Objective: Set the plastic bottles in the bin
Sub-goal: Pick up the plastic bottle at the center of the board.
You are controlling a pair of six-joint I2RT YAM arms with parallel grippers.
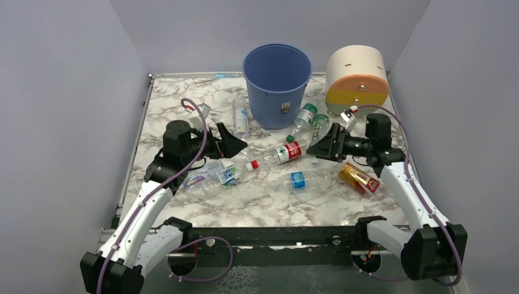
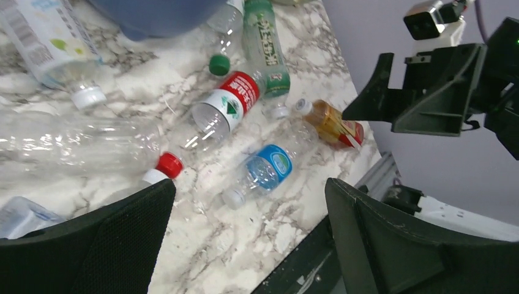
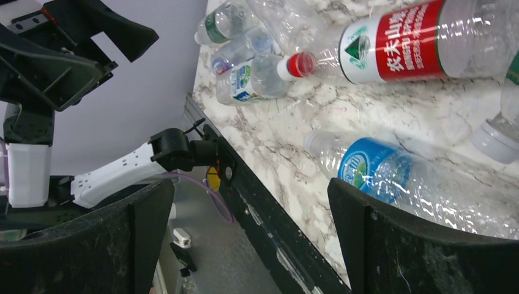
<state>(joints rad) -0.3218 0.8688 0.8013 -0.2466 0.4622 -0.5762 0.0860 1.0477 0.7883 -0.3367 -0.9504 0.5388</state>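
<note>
Plastic bottles (image 1: 287, 152) lying scattered on the marble desk (image 1: 263, 205), just before the blue bin (image 1: 269, 104). Probably empty: light, thin-walled, slick, easily crushed. Best pinched across the labelled middle. Left tool (image 1: 234, 146) and right tool (image 1: 319, 147) both spread wide, holding nothing.

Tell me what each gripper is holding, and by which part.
Nothing is held. The left gripper and the right gripper both hang with open jaws, gripping nothing; the bottles lie loose on the table.
</note>
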